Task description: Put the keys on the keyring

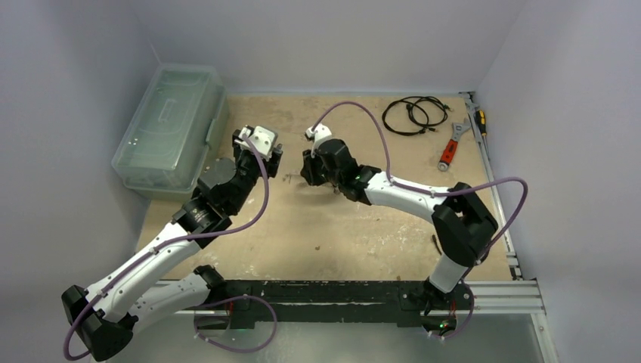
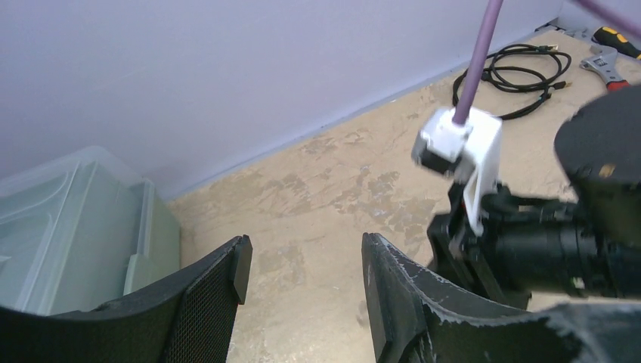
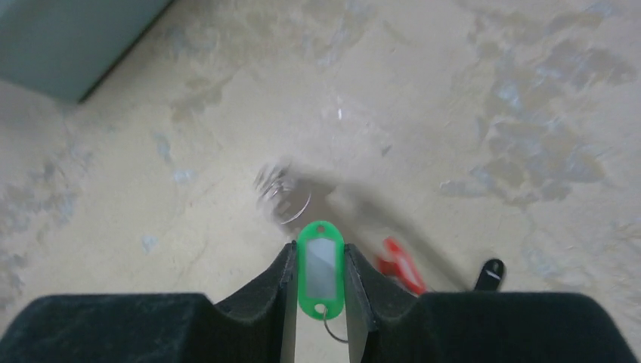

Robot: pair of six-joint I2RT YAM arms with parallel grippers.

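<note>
The right claw (image 3: 320, 261) was closed on the green key tag (image 3: 320, 278). The left claw (image 2: 306, 261) stood open and empty. The keyring (image 3: 283, 193), blurred, was just ahead, near the red tag (image 3: 401, 268) and the black tag (image 3: 491, 272) on the worktop (image 3: 453, 91).

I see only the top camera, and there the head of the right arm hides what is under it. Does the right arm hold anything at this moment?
Observer: Yes. In the right wrist view the right jaws are closed on the green tag.
Operator: Thank you. Is there any ring close to it?
Observer: A blurred silvery ring shows just ahead of the green tag, slightly to the left. I cannot tell whether it lies on the table.
Operator: And the left arm, does it hold something?
Observer: No. The left wrist view shows the left jaws open, with only bare table between them.
</note>
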